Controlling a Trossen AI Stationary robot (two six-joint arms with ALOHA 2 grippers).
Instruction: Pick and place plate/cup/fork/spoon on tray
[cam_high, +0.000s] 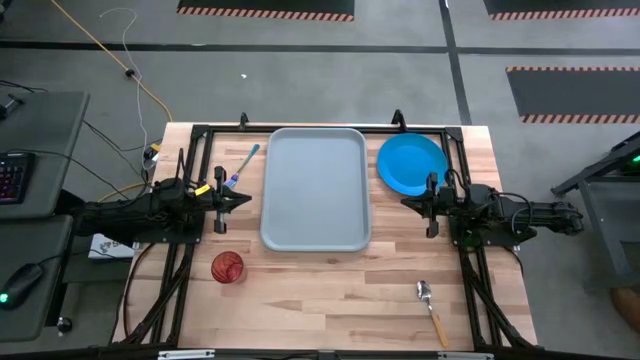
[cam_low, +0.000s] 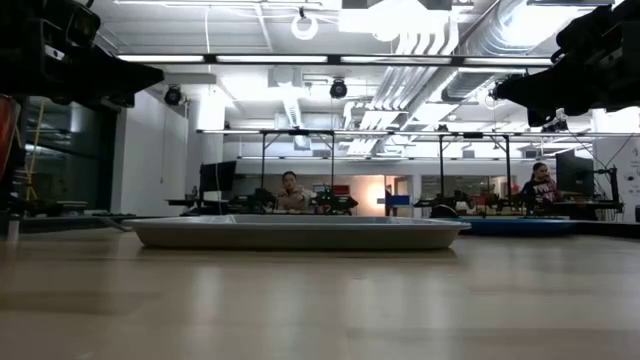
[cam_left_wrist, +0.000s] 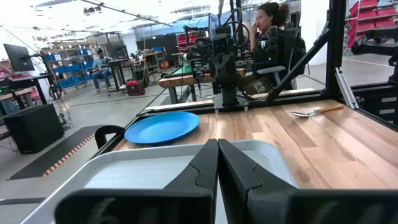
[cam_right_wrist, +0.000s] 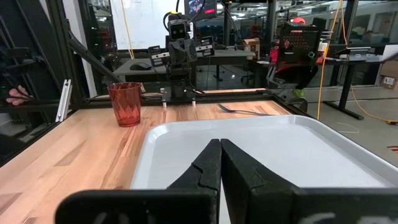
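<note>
both sets of jaws are pressed together on nothing. the left gripper (cam_high: 244, 199) hangs above the table just beside the tray's left edge, pointing inward, and the right gripper (cam_high: 408, 203) mirrors it near the tray's right edge; in each wrist view the dark fingers (cam_left_wrist: 217, 165) meet in a closed wedge over the grey surface.

the tray (cam_high: 315, 235) lies in the middle of the table and carries nothing. the fork (cam_high: 241, 168) rests on the wood just left of the tray's far-left corner, close to the left gripper. the cup (cam_high: 227, 267) stands upright nearer the front, left of the tray. the plate (cam_high: 411, 164) lies flat just right of the tray's far-right corner, a little beyond the right gripper. the spoon (cam_high: 431, 306) lies well apart, toward the front right, handle pointing to the table's front edge.

by my reading the task has not started: all four pieces are off the tray and neither arm has committed to one. the next move calls for one gripper to spread its jaws and descend on its nearest item; the plate's low flat rim looks the awkward grasp, the fork needing a pinch across its slim handle.
</note>
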